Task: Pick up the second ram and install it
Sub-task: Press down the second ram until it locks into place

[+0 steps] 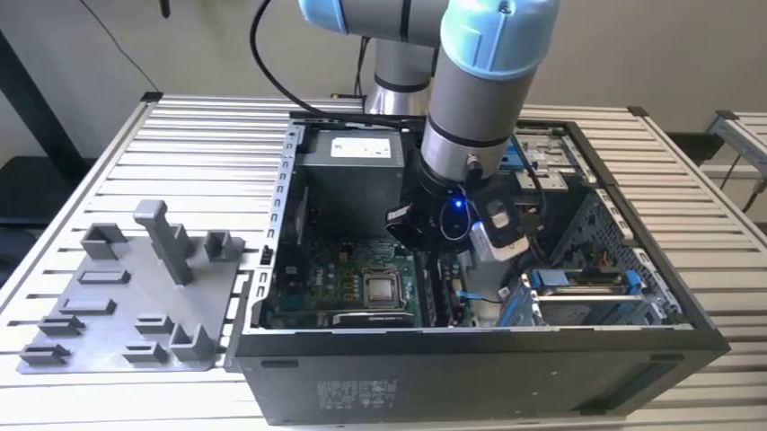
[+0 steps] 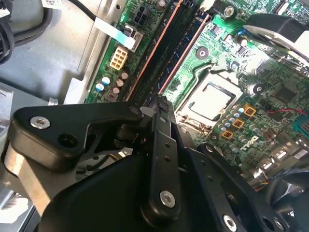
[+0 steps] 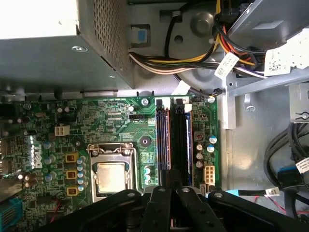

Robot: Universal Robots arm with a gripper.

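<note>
My gripper (image 2: pixel 159 102) (image 3: pixel 169 186) is low inside the open computer case (image 1: pixel 480 359), its two fingers drawn together, shut. The fingertips sit at the near end of the memory slots on the green motherboard (image 3: pixel 120 121) (image 2: pixel 212 53). Long dark sticks stand in those slots, side by side. The one in line with my fingertips is the second ram (image 3: pixel 171 140) (image 2: pixel 176 46), seen edge-on. I cannot tell whether the fingertips touch it. In the exterior view the arm's wrist (image 1: pixel 462 193) hangs over the slots and partly hides them.
The processor socket (image 3: pixel 112 176) (image 2: pixel 210 101) lies beside the slots. The power supply (image 3: pixel 53 53) and bundled cables (image 3: pixel 193 53) sit past the slots' far end. A drive cage (image 1: pixel 587 287) is at the exterior view's right. A grey holder tray (image 1: pixel 120 305) lies outside the case.
</note>
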